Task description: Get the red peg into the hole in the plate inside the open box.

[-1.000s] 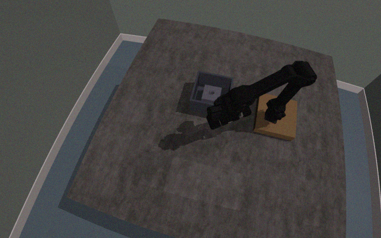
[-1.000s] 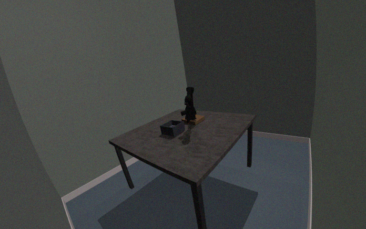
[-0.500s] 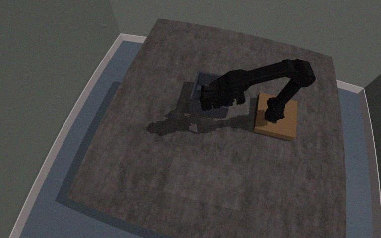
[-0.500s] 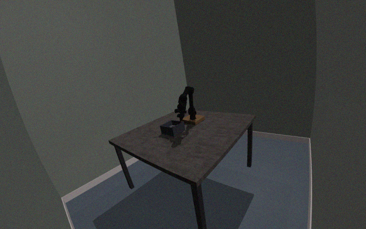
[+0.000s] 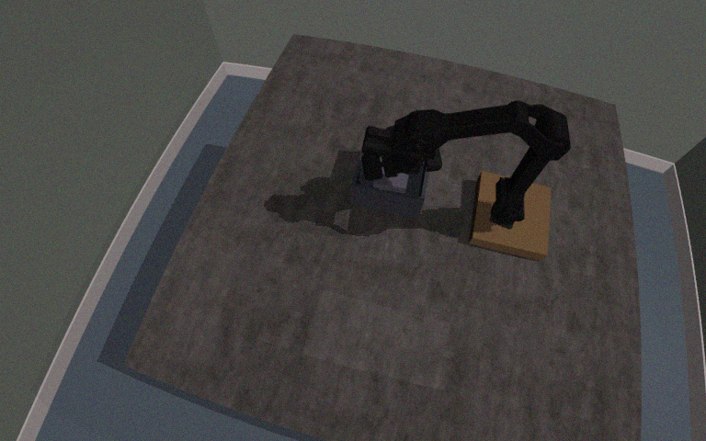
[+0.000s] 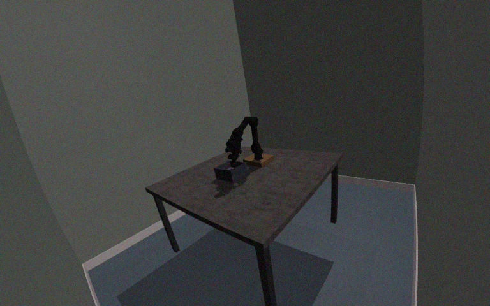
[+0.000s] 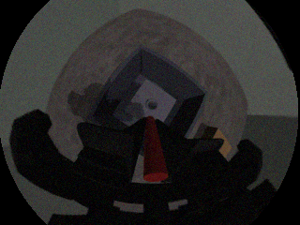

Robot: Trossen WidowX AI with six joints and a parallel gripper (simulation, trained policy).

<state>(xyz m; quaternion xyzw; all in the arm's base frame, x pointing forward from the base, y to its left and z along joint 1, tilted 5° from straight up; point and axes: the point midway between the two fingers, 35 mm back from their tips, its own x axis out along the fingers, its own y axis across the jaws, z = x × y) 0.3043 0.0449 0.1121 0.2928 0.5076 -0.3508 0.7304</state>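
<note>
The red peg [image 7: 155, 152] is clamped above the open dark box [image 5: 387, 203] [image 6: 233, 173] [image 7: 174, 75], its plate's [image 5: 396, 182] [image 7: 161, 96] hole [image 7: 151, 104] unfilled.
</note>
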